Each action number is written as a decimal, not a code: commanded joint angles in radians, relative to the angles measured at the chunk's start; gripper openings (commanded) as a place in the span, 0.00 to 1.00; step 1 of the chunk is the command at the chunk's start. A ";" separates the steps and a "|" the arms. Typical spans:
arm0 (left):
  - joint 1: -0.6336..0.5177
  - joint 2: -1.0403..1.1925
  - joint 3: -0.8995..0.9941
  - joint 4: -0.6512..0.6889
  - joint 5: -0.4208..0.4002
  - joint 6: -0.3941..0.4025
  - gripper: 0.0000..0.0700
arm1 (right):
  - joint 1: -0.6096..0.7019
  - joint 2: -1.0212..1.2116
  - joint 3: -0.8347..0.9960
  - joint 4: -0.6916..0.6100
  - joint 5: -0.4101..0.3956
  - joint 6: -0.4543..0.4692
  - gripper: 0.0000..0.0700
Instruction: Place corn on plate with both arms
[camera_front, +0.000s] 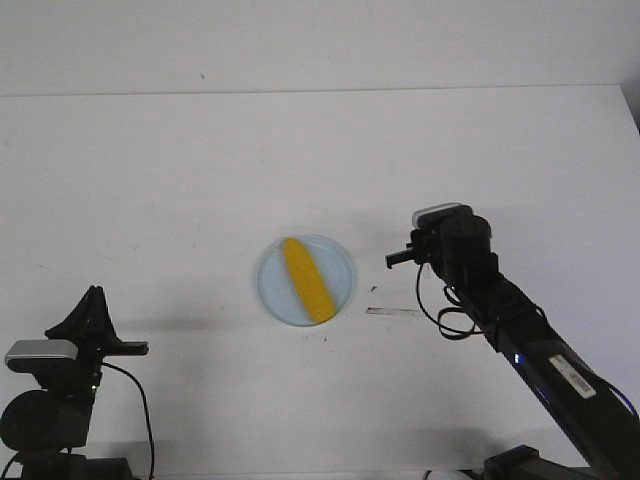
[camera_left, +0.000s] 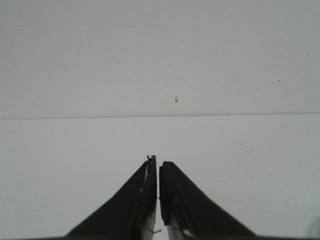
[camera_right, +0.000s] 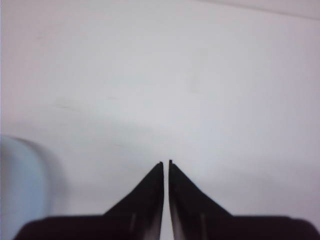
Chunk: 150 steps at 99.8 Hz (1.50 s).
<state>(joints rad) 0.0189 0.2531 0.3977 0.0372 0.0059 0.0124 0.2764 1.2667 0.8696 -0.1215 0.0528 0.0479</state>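
The yellow corn (camera_front: 306, 279) lies diagonally on the pale blue plate (camera_front: 276, 297) at the table's middle. My right gripper (camera_front: 396, 258) is shut and empty, a short way to the right of the plate, its tips pointing forward and down. In the right wrist view its fingers (camera_right: 166, 165) are closed over bare table, and the plate's edge (camera_right: 20, 190) shows as a blur at the side. My left gripper (camera_front: 92, 298) rests at the front left, far from the plate. In the left wrist view it (camera_left: 157, 162) is shut and empty.
The white table (camera_front: 320, 160) carries a thin dark strip (camera_front: 393, 312) just right of the plate and small dark specks. The table's far edge meets a white wall. The right arm (camera_front: 540, 350) stretches from the front right corner.
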 joint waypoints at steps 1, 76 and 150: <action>0.002 -0.001 0.009 0.010 0.001 0.005 0.00 | -0.047 -0.043 -0.067 0.070 -0.001 -0.011 0.01; 0.002 -0.001 0.009 0.010 0.001 0.005 0.00 | -0.197 -0.893 -0.485 -0.001 -0.002 -0.011 0.01; 0.002 -0.001 0.009 0.010 0.001 0.005 0.00 | -0.197 -1.109 -0.484 0.000 0.000 -0.011 0.01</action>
<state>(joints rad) 0.0189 0.2531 0.3977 0.0372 0.0059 0.0124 0.0776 0.1593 0.3855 -0.1375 0.0532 0.0475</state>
